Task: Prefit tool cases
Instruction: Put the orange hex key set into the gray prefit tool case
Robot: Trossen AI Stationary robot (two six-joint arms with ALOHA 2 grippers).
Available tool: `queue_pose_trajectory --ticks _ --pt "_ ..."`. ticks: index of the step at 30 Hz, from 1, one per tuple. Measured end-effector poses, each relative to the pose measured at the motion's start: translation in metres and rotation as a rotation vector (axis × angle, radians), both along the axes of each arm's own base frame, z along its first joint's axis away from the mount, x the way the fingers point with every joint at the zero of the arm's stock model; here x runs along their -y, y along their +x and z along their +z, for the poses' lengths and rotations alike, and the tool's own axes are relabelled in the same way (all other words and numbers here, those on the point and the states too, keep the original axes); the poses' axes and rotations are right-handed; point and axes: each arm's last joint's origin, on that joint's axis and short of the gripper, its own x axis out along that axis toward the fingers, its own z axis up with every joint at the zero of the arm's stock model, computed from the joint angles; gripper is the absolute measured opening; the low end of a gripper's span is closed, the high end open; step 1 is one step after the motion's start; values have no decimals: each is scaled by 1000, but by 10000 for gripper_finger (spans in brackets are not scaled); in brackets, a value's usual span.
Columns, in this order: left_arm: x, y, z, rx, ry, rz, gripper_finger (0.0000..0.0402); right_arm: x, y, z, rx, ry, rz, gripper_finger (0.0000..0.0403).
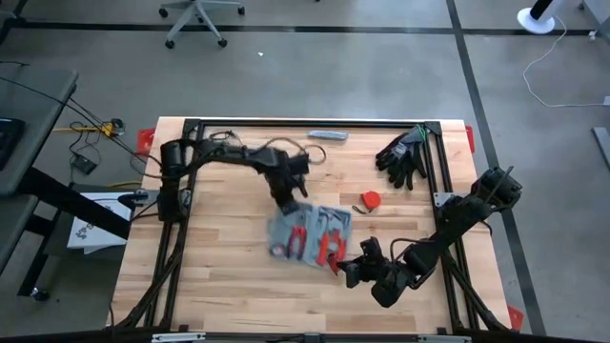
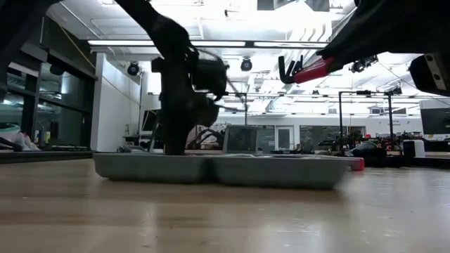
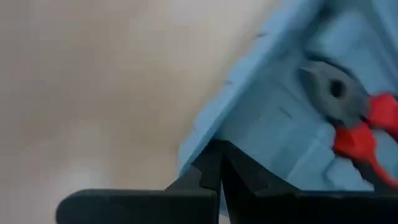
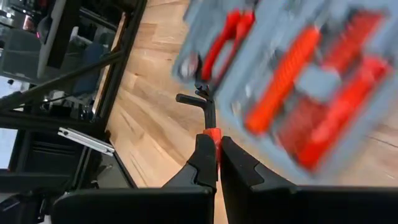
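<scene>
Evidently rigid, light and smooth, the open tool case (image 1: pixel 310 233) is best taken by its rim, where the left gripper (image 1: pixel 291 203) holds it with fingers closed, while the right gripper (image 1: pixel 341 267) pinches a red-handled tool (image 4: pixel 208 118).

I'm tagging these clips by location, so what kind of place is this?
Probably a robotics lab or workshop: a wooden table in a black frame carries two arms, the floor is bare concrete, and the low view shows strip lights and benches behind.

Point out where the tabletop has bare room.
Bare wood: left of the open tool case, and the front strip. Crowded: the case's right edge, where the right tool holds a red-handled tool; black gloves back right.
</scene>
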Motion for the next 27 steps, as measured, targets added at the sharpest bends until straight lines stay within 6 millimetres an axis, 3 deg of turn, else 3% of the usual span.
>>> queue_pose_trajectory --ticks 5,11,15,20,27 --pt "32 -11 51 319 46 108 0 1 1 0 -9 -6 17 0" --pt "73 -63 71 407 120 274 0 6 12 1 61 35 77 0" --pt "109 -99 50 366 89 351 0 13 28 -5 117 62 89 0" --pt "150 -120 23 400 -41 322 0 21 49 -23 162 114 53 0" --pt "168 -119 -17 404 -32 202 0 41 81 -34 71 129 -36 0"
